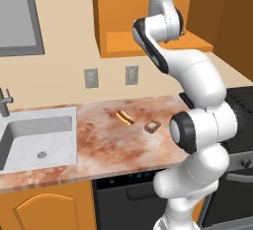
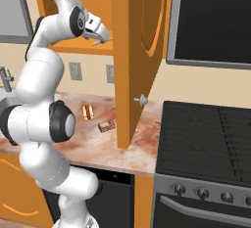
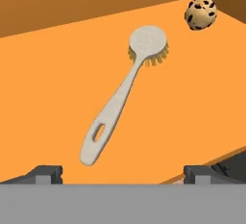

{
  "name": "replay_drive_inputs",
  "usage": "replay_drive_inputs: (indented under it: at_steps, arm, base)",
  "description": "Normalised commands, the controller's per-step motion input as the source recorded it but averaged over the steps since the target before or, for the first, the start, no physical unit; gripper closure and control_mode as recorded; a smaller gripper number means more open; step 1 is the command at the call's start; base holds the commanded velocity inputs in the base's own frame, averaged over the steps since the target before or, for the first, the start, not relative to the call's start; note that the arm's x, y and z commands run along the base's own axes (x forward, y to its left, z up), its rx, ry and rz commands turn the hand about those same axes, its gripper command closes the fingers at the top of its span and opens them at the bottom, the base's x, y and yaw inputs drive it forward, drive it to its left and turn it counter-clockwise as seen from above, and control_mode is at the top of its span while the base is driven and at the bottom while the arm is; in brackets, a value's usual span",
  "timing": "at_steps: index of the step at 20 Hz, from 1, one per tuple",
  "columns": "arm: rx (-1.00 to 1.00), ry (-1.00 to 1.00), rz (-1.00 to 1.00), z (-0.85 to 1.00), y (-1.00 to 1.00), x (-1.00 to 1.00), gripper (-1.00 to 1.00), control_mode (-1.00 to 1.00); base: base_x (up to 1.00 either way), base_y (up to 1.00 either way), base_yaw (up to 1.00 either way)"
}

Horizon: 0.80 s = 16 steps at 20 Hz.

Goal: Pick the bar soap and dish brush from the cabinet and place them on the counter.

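While the pale grey-white, round-headed dish brush (image 3: 123,99) lay flat on the orange cabinet shelf (image 3: 43,98), the wide-open, empty claw (image 3: 123,172) was best lowered squarely across its slim handle, clear of the speckled brown-white ball (image 3: 200,13).

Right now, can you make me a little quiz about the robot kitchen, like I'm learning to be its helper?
1. True or false: the bar soap already lies on the counter.
2. The dish brush lies: A) in the sink, B) on the cabinet floor, C) on the stove.
3. Fill in: the gripper is ____ and holds nothing.

Key: 1 true. 2 B. 3 open.
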Motion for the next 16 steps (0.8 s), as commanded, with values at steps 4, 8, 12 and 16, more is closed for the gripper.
replay_drive_inputs:
  at_steps: [4,8,12,16]
  arm:
    - [0.0,0.02,-0.04,-0.02,0.0,0.24,-1.0,-1.0]
    - [0.0,0.01,-0.04,-0.1,-0.01,0.28,-1.0,-1.0]
    - [0.0,0.0,-0.03,-0.12,-0.02,0.22,-1.0,-1.0]
    - [0.0,-0.01,0.0,-0.09,-0.04,0.2,-1.0,-1.0]
  base:
    - [0.0,0.0,0.0]
    - [0.0,0.0,0.0]
    - [0.0,0.0,0.0]
    - [0.0,0.0,0.0]
